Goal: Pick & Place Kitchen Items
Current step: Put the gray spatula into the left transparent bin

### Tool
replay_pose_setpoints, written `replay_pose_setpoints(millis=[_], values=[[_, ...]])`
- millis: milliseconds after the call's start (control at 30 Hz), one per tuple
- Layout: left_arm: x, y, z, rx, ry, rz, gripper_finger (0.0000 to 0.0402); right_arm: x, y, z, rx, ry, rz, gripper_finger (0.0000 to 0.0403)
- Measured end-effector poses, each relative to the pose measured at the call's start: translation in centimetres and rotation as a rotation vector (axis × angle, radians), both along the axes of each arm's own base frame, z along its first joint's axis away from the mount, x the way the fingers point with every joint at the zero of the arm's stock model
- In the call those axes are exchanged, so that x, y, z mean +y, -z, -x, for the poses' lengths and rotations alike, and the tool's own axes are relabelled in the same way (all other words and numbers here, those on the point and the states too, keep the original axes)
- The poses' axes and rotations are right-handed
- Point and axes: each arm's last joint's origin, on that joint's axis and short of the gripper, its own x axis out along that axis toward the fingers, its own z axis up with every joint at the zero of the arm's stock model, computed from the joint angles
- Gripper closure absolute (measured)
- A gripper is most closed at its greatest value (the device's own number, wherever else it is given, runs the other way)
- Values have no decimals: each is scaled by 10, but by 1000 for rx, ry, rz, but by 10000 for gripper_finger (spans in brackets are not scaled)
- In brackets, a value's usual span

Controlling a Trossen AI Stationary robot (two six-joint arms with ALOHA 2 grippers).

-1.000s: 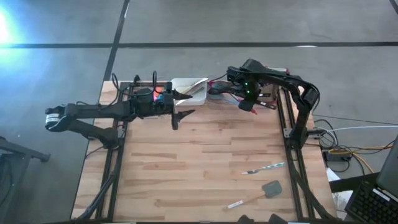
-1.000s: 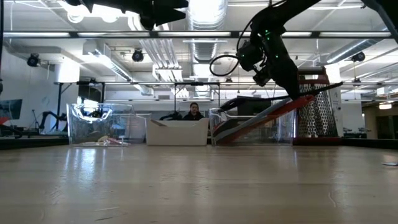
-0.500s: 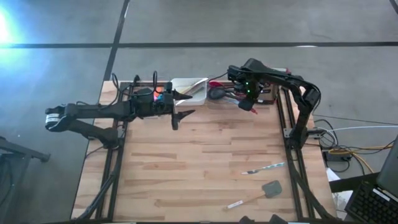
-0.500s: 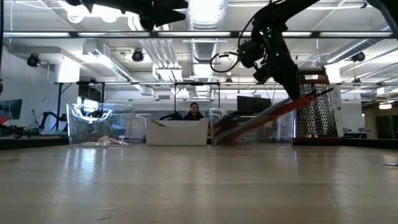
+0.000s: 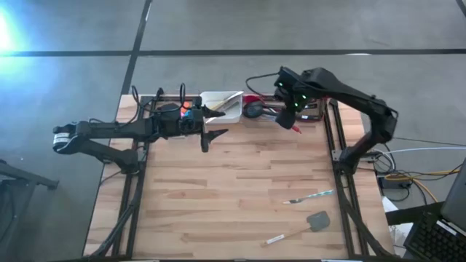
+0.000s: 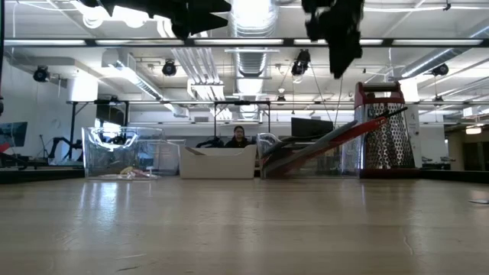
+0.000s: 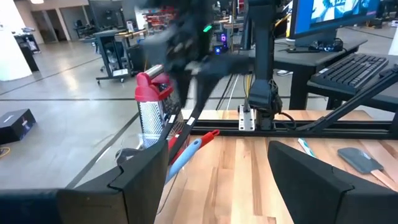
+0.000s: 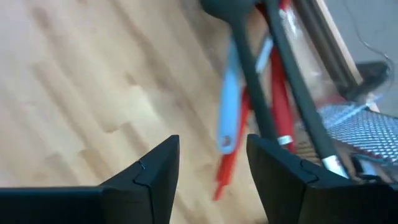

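Utensils: two [image 5: 309, 196] [image 5: 304, 225] by table's [image 5: 218, 189] near-right corner.

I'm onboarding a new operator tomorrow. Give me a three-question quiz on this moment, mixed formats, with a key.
1. True or false: the right gripper is shut on a utensil.
2. Multiple choice: the red-topped box grater stands (A) at the table's far edge, near the right arm, (B) in the middle of the table, (C) inside the white tray.
3. Fill in: in the high view, the grey spatula lies on the table's near ___ side.

Key:
1. False. Its fingers are apart and hold nothing, above the pile of long-handled utensils.
2. A.
3. Right. The left gripper, also open, waits by the tray.
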Motion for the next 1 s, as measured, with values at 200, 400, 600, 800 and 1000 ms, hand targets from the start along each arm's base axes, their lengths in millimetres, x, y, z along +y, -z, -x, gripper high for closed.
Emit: replay_pose_setpoints(millis=[200, 400, 600, 800, 1000], values=[[0, 0, 0, 2, 0, 4, 122, 65, -27, 8, -116, -100, 12, 237], [0, 4, 0, 39, 0, 15, 122, 145, -34, 12, -188, -260, -41, 253], [0, 7, 1, 66, -1, 28, 122, 223, -21, 11, -177, -411, -27, 268], [0, 7, 1, 70, -2, 33, 122, 286, 4, 13, -96, -505, 12, 278], [0, 11, 1, 102, -2, 45, 122, 336, 43, 12, 47, -622, 73, 279]])
